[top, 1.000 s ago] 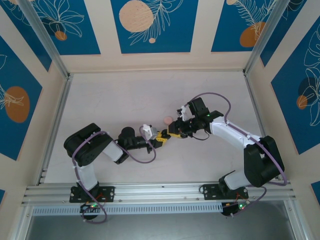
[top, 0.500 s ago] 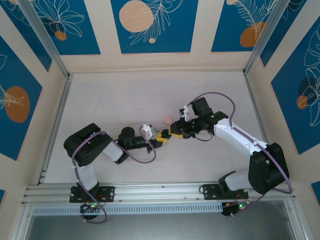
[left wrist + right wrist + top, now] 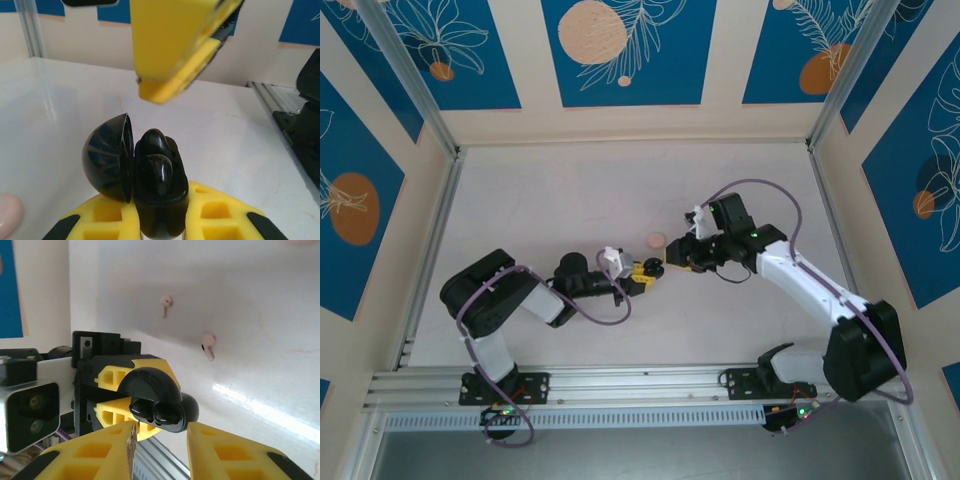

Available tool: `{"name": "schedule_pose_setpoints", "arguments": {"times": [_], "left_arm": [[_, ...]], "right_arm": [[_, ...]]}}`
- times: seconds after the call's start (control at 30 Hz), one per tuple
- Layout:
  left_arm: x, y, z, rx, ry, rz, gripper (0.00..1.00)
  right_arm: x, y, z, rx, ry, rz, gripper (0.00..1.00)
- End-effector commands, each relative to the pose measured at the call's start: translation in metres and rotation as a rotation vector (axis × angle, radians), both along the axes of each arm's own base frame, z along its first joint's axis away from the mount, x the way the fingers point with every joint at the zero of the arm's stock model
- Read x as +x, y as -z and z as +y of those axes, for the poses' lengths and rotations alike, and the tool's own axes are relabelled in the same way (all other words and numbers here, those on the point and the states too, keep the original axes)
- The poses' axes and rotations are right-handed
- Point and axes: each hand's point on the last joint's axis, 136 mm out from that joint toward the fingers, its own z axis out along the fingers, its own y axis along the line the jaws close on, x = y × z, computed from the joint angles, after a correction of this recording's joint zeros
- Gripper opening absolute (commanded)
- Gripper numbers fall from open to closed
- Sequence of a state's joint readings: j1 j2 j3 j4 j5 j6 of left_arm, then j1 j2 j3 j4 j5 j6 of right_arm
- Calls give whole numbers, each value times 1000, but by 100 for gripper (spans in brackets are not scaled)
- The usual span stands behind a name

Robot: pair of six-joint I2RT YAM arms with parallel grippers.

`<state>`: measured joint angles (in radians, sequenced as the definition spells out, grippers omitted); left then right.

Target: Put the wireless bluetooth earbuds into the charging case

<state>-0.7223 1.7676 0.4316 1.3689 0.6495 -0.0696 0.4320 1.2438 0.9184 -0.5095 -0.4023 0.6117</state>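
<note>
Clamping the black charging case (image 3: 162, 205) between its yellow fingers (image 3: 112, 377), the left gripper (image 3: 645, 271) is holding it up off the white table (image 3: 570, 190), near the middle. The case is standing open, its domed lid (image 3: 107, 160) swinging off to one side. Two black earbuds (image 3: 156, 172) are sitting side by side in the case, their glossy rounded heads poking up above the rim.

The right gripper (image 3: 668, 262) is facing the left one tip to tip. Its jaws are standing apart and gripping nothing. In the right wrist view the case is lying just beyond the gap between those fingers; whether a fingertip is touching the case, I cannot tell. In the left wrist view one of the right gripper's yellow fingers is hanging above the case, apart from it.

Two pink earbuds (image 3: 166, 302) are lying loose on the table beyond the case, apart from each other, the second one (image 3: 208, 344) lying nearer to the grippers. A round pink charging case (image 3: 654, 240) is resting on the table just beyond the two grippers.
</note>
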Motion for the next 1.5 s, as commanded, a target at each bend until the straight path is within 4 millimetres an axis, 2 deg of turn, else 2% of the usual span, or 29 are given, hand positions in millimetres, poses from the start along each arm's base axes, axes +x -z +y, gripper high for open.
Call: {"name": "schedule_pose_setpoints", "arguments": {"times": [0.0,0.13,0.27,0.37,0.43,0.5,0.57,0.67,0.87,1.2,1.47], "left_arm": [[-17,-37,-7,-89,99,-20,7],[-24,-48,-6,-110,139,-12,6],[-29,-49,-5,-110,159,-11,6],[-32,-47,-5,-105,175,-5,7],[-33,-47,-5,-105,184,-9,7],[-34,-49,-5,-107,188,-19,7],[-35,-49,-5,-107,188,-25,7],[-36,-50,-4,-108,190,-30,7],[-36,-50,-4,-108,189,-39,7],[-35,-52,-4,-110,183,-46,7],[-34,-52,-4,-112,177,-50,7]], "right_arm": [[-5,-22,-11,3,-25,-174,35],[-15,-45,-18,45,-81,-356,38],[-26,-61,-22,85,-174,-529,45],[-41,-69,-18,115,-313,-721,55],[-49,-70,-17,114,-393,-831,70],[-50,-67,-18,79,-445,-928,81],[-49,-65,-18,46,-492,-1002,86],[-52,-58,-16,33,-599,-1065,86],[-51,-37,-9,6,-747,-1051,84],[-47,-15,9,36,-839,-1007,81],[-48,-11,25,95,-875,-996,77]]}}
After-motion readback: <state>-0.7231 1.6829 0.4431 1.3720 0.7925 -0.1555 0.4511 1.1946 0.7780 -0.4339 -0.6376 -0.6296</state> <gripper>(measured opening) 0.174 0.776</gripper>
